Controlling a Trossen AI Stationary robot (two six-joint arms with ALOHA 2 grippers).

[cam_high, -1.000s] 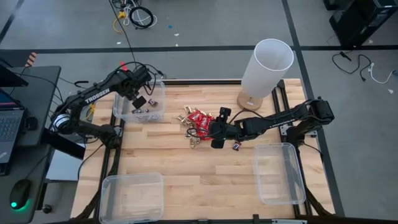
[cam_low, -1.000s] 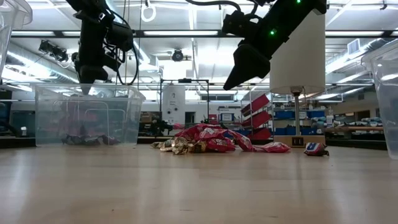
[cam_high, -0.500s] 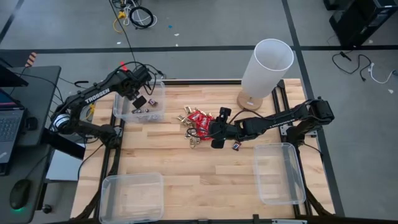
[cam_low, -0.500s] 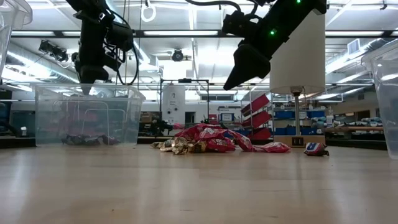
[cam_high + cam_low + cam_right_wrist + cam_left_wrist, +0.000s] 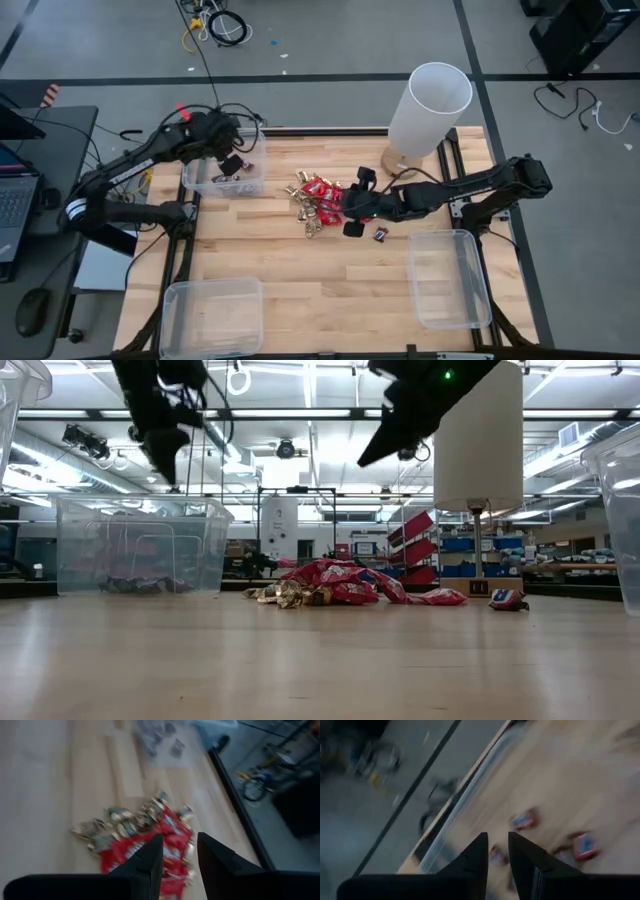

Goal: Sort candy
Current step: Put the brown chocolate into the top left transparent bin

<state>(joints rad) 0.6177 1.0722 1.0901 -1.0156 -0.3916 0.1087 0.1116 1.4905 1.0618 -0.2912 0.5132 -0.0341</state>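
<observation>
Candy sorting, mid-task. The unsorted heap of candy [image 5: 320, 200], mostly shiny red packets [image 5: 170, 851] with gold-foil pieces [image 5: 117, 825] along one edge, lay on the wooden table [image 5: 300, 280] near its middle, in front of the white cylinder [image 5: 428, 110]. One dark mini bar [image 5: 379, 236] lay apart from the heap, just beside it.

The right gripper [image 5: 350, 212] hung above the heap's edge, clear of the table in the low view, its fingers [image 5: 150, 857] a small gap apart with nothing between them; this position suggested it was placed to take a piece from the heap.

The left gripper [image 5: 222, 160] hung over the far-left clear bin [image 5: 190, 172], which already held several dark wrapped pieces [image 5: 135, 584], so this bin apparently served for that kind. Its fingers [image 5: 479, 856] stood nearly together, a narrow slit between them, and empty.

Two further clear bins, near-left [image 5: 212, 315] and near-right [image 5: 447, 277], showed no contents, presumably reserved for the red and the gold kinds.
</observation>
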